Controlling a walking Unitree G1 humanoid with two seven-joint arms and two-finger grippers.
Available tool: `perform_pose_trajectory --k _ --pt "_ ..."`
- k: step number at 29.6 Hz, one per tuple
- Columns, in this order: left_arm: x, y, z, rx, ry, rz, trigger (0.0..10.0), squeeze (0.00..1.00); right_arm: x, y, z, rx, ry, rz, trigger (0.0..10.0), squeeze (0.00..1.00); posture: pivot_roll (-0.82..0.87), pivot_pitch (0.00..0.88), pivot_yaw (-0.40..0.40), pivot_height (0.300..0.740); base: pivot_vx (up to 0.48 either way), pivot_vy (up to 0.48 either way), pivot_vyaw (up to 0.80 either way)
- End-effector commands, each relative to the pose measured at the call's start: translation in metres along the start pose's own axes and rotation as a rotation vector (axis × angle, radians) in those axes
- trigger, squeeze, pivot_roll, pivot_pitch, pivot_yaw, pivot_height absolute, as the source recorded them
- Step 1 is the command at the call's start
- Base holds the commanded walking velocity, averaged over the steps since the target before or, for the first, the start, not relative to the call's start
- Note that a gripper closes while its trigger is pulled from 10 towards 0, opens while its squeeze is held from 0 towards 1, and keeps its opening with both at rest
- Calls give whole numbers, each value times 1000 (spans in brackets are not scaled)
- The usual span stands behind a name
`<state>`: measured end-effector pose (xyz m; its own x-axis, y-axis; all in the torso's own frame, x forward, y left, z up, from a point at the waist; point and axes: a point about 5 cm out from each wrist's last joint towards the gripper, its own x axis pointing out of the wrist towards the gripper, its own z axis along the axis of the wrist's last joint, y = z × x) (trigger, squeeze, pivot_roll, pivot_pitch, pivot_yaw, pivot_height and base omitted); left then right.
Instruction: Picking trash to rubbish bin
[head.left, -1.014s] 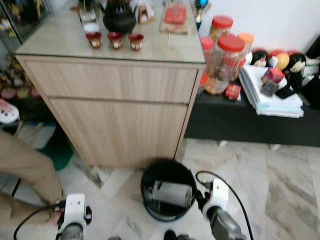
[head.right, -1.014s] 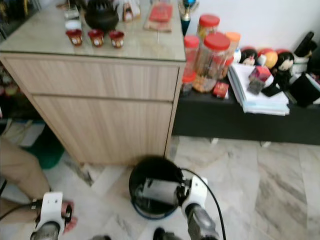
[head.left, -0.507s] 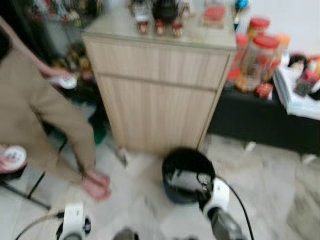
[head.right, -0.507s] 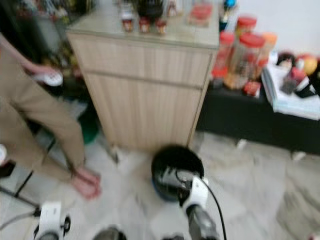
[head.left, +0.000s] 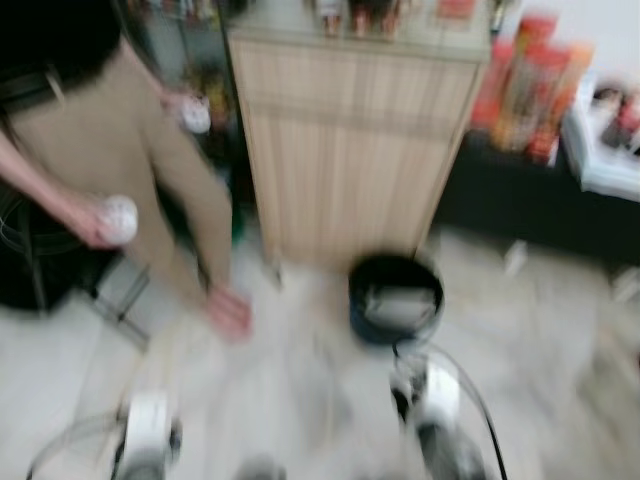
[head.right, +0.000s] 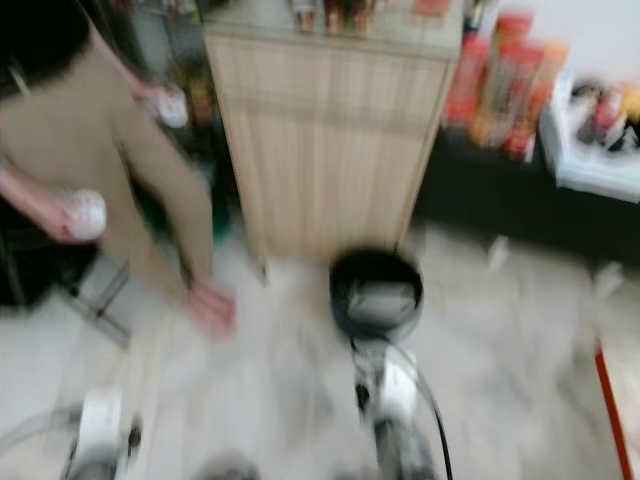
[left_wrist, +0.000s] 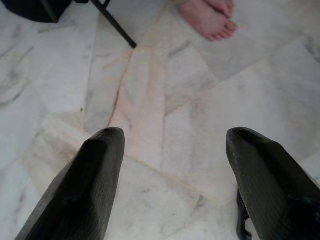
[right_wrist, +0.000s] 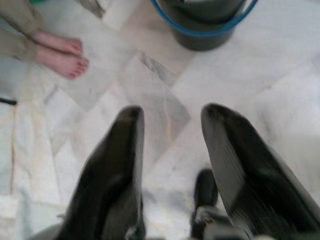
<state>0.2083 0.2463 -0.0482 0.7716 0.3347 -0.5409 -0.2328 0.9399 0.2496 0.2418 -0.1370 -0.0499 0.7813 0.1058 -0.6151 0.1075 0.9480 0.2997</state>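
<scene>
A black rubbish bin (head.left: 396, 299) with a blue band stands upright on the marble floor (left_wrist: 190, 100), mouth up, just in front of the lower right corner of a wooden cabinet (head.left: 355, 140). A pale, boxy piece of trash (head.left: 398, 305) lies inside it, its long axis running across the bin's mouth; motion blur hides any label or writing on it.

The right gripper (right_wrist: 172, 150) hangs low over bare floor near the bin, its two black fingers (right_wrist: 120, 165) spread apart with nothing between them. The left gripper (left_wrist: 172, 165) hangs over the floor on the robot's left, well apart from the bin, its fingers (left_wrist: 95, 170) wide open and holding nothing.

A person (head.left: 110, 130) in tan trousers stands at the cabinet's left side, a white round object (head.left: 118, 218) in each hand and bare feet (right_wrist: 60, 55) on the marble. A black chair leg (left_wrist: 115, 25) crosses the floor near the feet.

Red-lidded jars (head.left: 525, 65) crowd a low black shelf (head.left: 520, 200) to the cabinet's right; their labels are too blurred to read. Small cups (head.left: 360, 15) stand along the cabinet's top edge.
</scene>
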Motion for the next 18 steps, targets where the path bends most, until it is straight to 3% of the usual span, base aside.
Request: perform_pose_trajectory --k 1,5,18 --pt "-2 -4 -3 -10 11 -5 10000 0 -1 -5 1 4 -5 -17 10000 0 132 140 -52 740 0 0 0" --pt "-2 -4 -4 -9 13 -4 10000 0 -1 -5 1 2 -4 -17 10000 0 130 140 -51 740 0 0 -294" --pt "-3 -5 -7 -8 20 -4 10000 0 -1 -6 0 -2 -1 -16 10000 0 128 139 -50 740 0 0 -755"
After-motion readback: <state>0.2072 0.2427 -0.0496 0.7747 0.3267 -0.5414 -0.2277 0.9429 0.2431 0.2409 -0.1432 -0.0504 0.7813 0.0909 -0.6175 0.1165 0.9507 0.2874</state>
